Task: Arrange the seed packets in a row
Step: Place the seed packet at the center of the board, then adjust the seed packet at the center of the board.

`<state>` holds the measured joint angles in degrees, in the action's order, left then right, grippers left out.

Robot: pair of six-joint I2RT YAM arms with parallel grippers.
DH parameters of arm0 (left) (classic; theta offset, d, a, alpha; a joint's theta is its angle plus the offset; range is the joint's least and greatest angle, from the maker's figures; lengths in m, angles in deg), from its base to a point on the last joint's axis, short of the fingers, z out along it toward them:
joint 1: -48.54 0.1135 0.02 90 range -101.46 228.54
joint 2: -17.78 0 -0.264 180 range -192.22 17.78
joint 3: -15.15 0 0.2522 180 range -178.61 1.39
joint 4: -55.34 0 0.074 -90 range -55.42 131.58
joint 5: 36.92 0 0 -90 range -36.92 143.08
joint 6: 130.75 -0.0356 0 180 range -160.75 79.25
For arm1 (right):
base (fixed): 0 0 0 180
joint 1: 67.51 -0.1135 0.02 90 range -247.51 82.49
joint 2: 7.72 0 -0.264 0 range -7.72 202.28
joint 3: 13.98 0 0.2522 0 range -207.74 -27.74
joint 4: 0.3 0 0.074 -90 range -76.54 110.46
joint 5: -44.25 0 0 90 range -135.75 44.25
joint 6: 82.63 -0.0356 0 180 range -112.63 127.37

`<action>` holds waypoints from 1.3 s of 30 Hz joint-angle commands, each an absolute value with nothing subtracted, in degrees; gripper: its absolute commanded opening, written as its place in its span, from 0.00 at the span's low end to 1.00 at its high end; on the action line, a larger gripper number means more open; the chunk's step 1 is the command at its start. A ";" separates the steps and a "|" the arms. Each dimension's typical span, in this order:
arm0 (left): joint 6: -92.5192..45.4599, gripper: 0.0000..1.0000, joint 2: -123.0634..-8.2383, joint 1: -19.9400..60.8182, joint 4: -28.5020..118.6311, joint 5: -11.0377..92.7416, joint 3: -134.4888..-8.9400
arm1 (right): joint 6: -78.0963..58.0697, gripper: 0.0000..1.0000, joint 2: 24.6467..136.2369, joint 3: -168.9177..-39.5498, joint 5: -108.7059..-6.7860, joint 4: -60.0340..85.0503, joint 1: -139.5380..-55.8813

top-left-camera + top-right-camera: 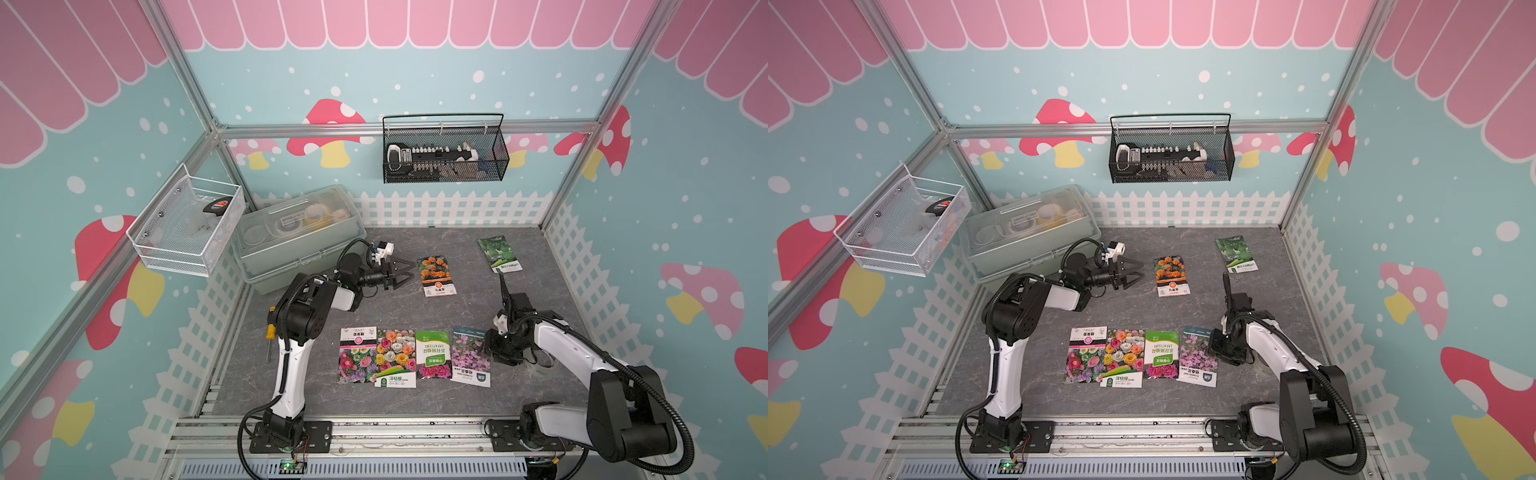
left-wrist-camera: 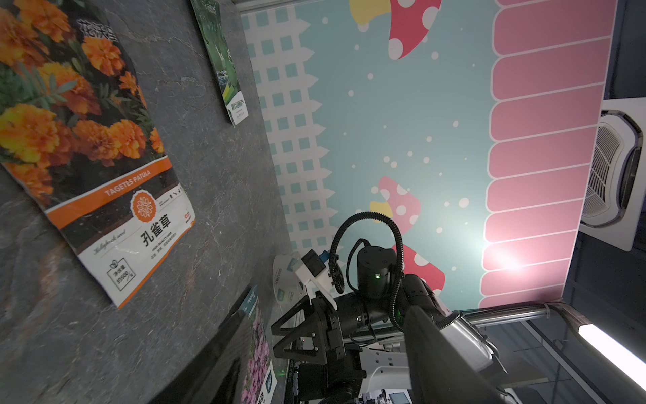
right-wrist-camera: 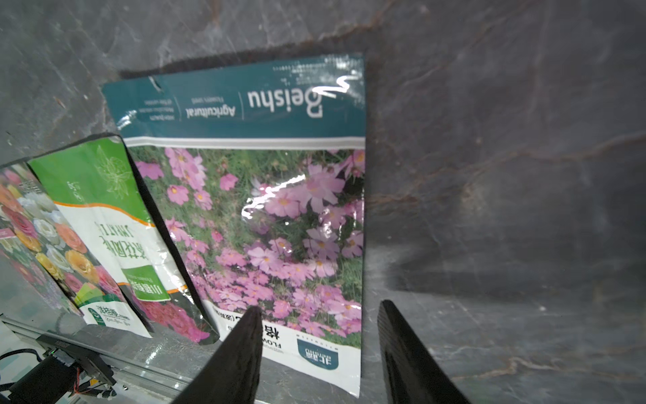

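From my station I count four glossy seed packets (image 1: pixel 1162 353) side by side near the front edge of the grey stone-patterned table (image 1: pixel 415 309). Starting on my left arm's side, they are a pink-banded packet of mixed pink and purple flowers (image 1: pixel 358 357), a packet of many-coloured double blooms (image 1: pixel 396 353), a green-and-white packet with red flowers (image 1: pixel 433 353) and a teal-topped packet of pink cosmos (image 1: pixel 471 353). Their long edges touch or slightly overlap, and I cannot tell which lies on top. Two more lie apart farther back: an orange marigold packet (image 1: pixel 435 274) mid-table and a dark green gourd packet (image 1: pixel 498 253) near the back right corner. My right gripper (image 3: pixel 318 307) points down at the cosmos packet's outer edge with its jaws spread and nothing between them. In the right wrist view one black fingertip (image 3: pixel 250 323) shows over the packet's white label band, and its partner is over bare table just beside the packet, which lies flat. My left gripper (image 1: pixel 407 274) is held well above the table just beside the marigold packet, on the side toward the clear lidded plastic box (image 1: pixel 299 232), with its jaws wide apart and empty. A yellow-handled screwdriver (image 1: pixel 271 330) lies partly hidden behind the left arm.
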<state>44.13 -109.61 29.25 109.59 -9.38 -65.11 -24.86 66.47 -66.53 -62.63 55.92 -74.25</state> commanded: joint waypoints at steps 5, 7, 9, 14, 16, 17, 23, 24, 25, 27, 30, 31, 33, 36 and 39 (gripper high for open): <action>44.83 0.69 -109.33 29.01 111.30 -10.37 -65.50 | -25.49 0.53 72.20 -69.73 -62.18 52.14 -73.93; 44.83 0.69 -109.36 29.02 111.28 -10.37 -65.41 | -25.41 0.53 73.52 -70.54 -62.38 51.44 -73.93; 44.77 0.69 -109.24 29.02 111.22 -10.36 -65.41 | -25.16 0.53 74.84 -71.54 -61.96 51.34 -73.93; 44.69 0.69 -109.31 28.99 111.04 -10.36 -65.50 | -24.75 0.53 77.07 -72.31 -63.03 49.48 -73.97; 44.68 0.69 -109.31 28.98 110.94 -10.34 -65.49 | -24.87 0.53 77.80 -72.29 -63.93 48.68 -73.97; 44.68 0.69 -109.37 29.02 110.93 -10.36 -65.49 | -24.88 0.53 77.92 -72.17 -64.48 48.17 -73.92; 44.56 0.69 -109.36 28.98 110.49 -10.14 -65.63 | -25.01 0.53 76.68 -71.92 -65.31 47.83 -73.92; 44.50 0.69 -109.32 28.82 110.34 -10.20 -65.67 | -24.98 0.53 76.15 -72.06 -64.88 48.12 -73.97; 44.47 0.69 -109.36 28.83 110.24 -10.11 -65.76 | -24.89 0.53 75.63 -72.40 -64.16 48.78 -73.92; 44.13 0.69 -109.40 28.81 109.46 -9.96 -65.96 | -24.42 0.53 74.04 -74.05 -60.71 51.50 -73.93; 40.66 0.71 -108.77 28.50 104.62 -9.32 -66.49 | -23.73 0.54 71.64 -78.37 -55.55 54.11 -73.95; 38.33 0.72 -108.43 28.30 101.29 -8.96 -66.93 | -23.42 0.55 71.49 -79.94 -55.09 54.30 -73.93; 30.06 0.75 -107.66 27.91 88.01 -7.39 -69.13 | -22.96 0.58 73.72 -83.50 -56.62 53.30 -73.96; 14.72 0.78 -106.92 27.22 63.01 -2.51 -75.76 | -22.78 0.61 80.89 -88.82 -61.55 50.13 -73.95; 3.01 0.84 -107.90 26.51 41.30 4.65 -84.98 | -22.66 0.63 88.68 -94.32 -65.39 45.88 -73.92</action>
<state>20.35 -109.59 27.17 68.04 -3.01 -77.85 -23.92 82.60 -91.29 -61.28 48.73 -74.14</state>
